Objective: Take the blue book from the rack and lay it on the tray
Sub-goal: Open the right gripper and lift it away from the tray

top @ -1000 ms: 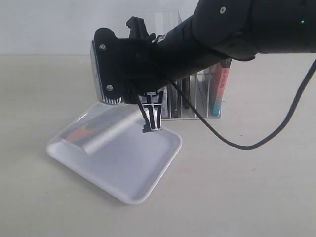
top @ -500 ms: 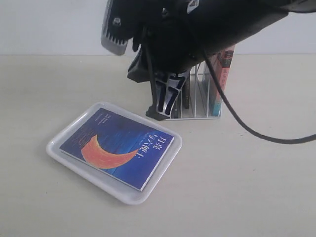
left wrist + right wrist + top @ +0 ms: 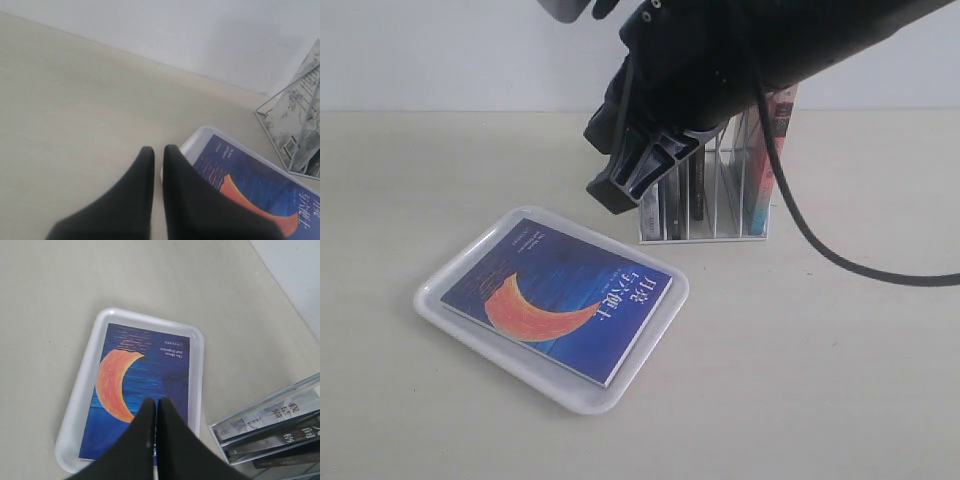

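Blue book [image 3: 555, 300]: lies flat, cover up, inside the tray [image 3: 430, 302] on the desk [image 3: 840, 390], fully out of the rack [image 3: 720, 228]. Looks complete as a task, so worth watching only for ways to spoil it.

Right jaws: pressed together on nothing, hanging above the desk between the tray and the rack, close in front of the rack's end. Left jaws: almost together with only a thin slit, also empty, near one corner of the tray as shown in the left wrist view.

Possible trouble from here:
- Could strike the wire loops or the black-spined books [image 3: 698, 190] if the right arm [image 3: 750, 50] swings sideways instead of rising first; could also push the whole light rack along the desk.
- Could catch the black cable [image 3: 840, 268], which loops low beside the rack, on the pink-to-teal book [image 3: 767, 150] and tilt it.
- Could bump the tray from the left side and shift it.
- Could send the book over the low rim after such a bump: sits with its near corner very close to that rim, but just inside it.
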`<action>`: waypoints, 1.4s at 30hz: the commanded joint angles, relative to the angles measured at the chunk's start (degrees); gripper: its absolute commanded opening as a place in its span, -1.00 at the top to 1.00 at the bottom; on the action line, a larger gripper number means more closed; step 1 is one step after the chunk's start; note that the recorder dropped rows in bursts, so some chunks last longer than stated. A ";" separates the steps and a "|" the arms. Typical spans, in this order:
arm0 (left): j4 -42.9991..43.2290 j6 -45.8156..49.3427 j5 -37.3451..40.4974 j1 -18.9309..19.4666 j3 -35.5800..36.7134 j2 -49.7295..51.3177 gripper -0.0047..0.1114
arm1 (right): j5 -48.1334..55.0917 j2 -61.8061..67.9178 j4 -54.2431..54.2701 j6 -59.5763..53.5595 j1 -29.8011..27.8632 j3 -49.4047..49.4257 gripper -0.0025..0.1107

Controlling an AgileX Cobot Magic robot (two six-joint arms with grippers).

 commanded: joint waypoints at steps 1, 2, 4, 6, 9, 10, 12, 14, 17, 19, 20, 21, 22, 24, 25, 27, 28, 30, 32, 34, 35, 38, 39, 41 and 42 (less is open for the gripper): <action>-0.33 0.29 -0.54 -0.19 0.22 -0.13 0.81 | 0.08 -0.65 -0.99 0.14 -0.02 -0.23 0.96; -0.33 0.29 -0.54 -0.19 0.22 -0.13 0.81 | 0.08 -0.65 -0.99 0.14 -0.02 -0.23 0.96; -0.33 0.29 -0.54 -0.19 0.22 -0.13 0.81 | 0.08 -0.65 -0.99 0.14 -0.02 -0.23 0.96; -0.33 0.29 -0.54 -0.19 0.22 -0.13 0.81 | 0.08 -0.53 -0.92 0.14 -0.02 -0.23 0.96; -0.33 0.29 -0.54 -0.19 0.22 -0.13 0.81 | 0.08 -0.41 -0.92 0.14 -0.02 -0.23 0.96; -0.33 0.29 -0.54 -0.19 0.22 -0.13 0.81 | 0.25 -0.43 -0.92 0.14 -0.02 -0.23 0.96; -0.33 0.29 -0.54 -0.19 0.22 -0.13 0.81 | 0.80 -0.43 -0.92 1.26 -0.02 -0.23 0.96; -0.33 0.29 -0.54 -0.19 0.22 -0.13 0.81 | 1.93 -0.54 -1.02 3.27 -0.02 -0.23 0.96; -0.33 0.29 -0.54 -0.19 0.22 -0.13 0.81 | 4.73 -0.95 -1.15 3.39 -0.02 -0.23 0.96; -0.33 0.29 -0.54 -0.19 0.22 -0.13 0.81 | 5.89 -1.36 -1.38 3.39 -0.02 -0.23 0.96; -0.33 0.29 -0.54 -0.19 0.22 -0.13 0.81 | 6.38 -1.94 -1.38 3.39 -0.02 -0.23 0.96; -0.33 0.29 -0.54 -0.19 0.22 -0.13 0.81 | 6.92 -2.35 -1.38 3.39 -0.02 -0.23 0.96; -0.33 0.29 -0.54 -0.19 0.22 -0.13 0.81 | 7.36 -3.17 -1.28 3.39 -0.02 -0.23 0.96; -0.33 0.29 -0.54 -0.19 0.22 -0.13 0.81 | 7.96 -5.18 -1.28 3.39 -0.02 -0.23 0.96; -0.33 0.29 -0.54 -0.19 0.22 -0.13 0.81 | 8.07 -6.46 -1.28 3.39 -0.02 -0.23 0.96; -0.33 0.29 -0.54 -0.19 0.22 -0.13 0.81 | 7.97 -8.93 -1.52 2.43 -0.02 -0.23 0.96; -0.33 0.29 -0.54 -0.19 0.22 -0.13 0.81 | 7.97 -10.71 -2.36 2.04 -0.02 -0.23 0.96; -0.33 0.29 -0.54 -0.19 0.22 -0.13 0.81 | 8.09 -13.19 -4.44 2.04 -0.02 -0.23 0.96; -0.33 0.29 -0.54 -0.19 0.22 -0.13 0.81 | 7.59 -16.67 -6.49 2.04 -0.02 0.80 0.96; -0.33 0.29 -0.54 -0.19 0.22 -0.13 0.81 | 7.28 -20.89 -9.11 2.04 -0.02 3.25 0.96; -0.33 0.29 -0.54 -0.19 0.22 -0.13 0.81 | 6.88 -23.29 -9.94 2.04 -0.24 5.17 0.96; -0.33 0.29 -0.54 -0.19 0.22 -0.13 0.81 | 3.54 -31.05 -9.63 2.30 -4.85 12.27 0.96; -0.33 0.29 -0.54 -0.19 0.22 -0.13 0.81 | 1.69 -33.95 -9.08 2.94 -7.71 15.21 0.96; -0.33 0.29 -0.54 -0.19 0.22 -0.13 0.81 | -2.91 -39.27 -7.47 3.57 -14.08 20.72 0.96; -0.33 0.29 -0.54 -0.19 0.22 -0.13 0.81 | -6.07 -42.30 -6.72 4.12 -17.80 23.77 0.96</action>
